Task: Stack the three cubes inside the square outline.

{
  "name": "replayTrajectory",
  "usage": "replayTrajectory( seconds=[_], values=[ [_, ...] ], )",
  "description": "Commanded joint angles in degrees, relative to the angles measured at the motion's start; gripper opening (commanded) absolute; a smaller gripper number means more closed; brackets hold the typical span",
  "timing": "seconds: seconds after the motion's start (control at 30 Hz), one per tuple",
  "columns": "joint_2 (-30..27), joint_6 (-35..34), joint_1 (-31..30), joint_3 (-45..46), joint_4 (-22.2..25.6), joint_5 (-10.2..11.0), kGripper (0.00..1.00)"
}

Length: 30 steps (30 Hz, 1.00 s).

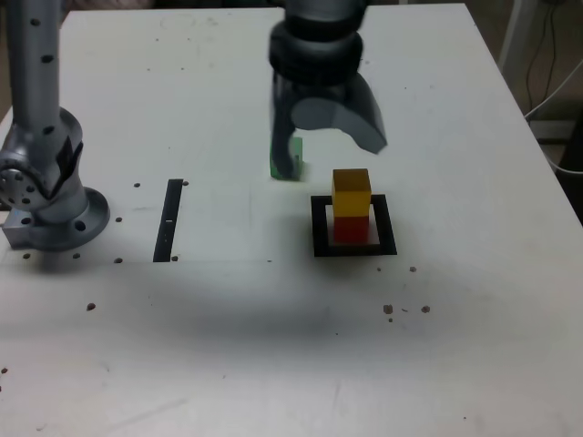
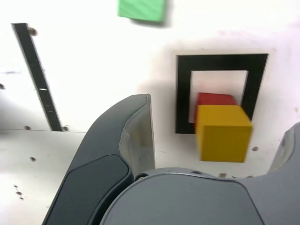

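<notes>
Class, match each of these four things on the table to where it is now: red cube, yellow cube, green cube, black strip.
Things:
1. red cube
2. yellow cube
3. green cube
4. black strip

Places:
A. on top of another cube
B. on the bare table, partly behind the gripper in the exterior view
C. inside the square outline, at the bottom of the stack
D. flat near the arm's base

Pairs: 1-C, 2-A, 3-B, 4-D

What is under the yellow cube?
The red cube sits under the yellow cube, inside the square outline. The red cube's top face is covered.
</notes>
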Motion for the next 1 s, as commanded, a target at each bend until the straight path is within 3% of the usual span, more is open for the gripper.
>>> replayTrajectory(
  seconds=[0.0,0.3,0.57,0.77,0.97],
  values=[
    [-2.7,-0.2,0.7,1.5,0.4,0.2,1.00],
    [-7.4,1.2,6.8,10.1,3.7,2.2,1.00],
    [-9.1,8.1,10.3,12.2,3.0,6.3,1.00],
    [-8.6,14.1,11.7,13.9,1.0,6.2,1.00],
    [-3.2,19.3,14.0,15.5,-2.7,5.1,1.00]
  ],
)
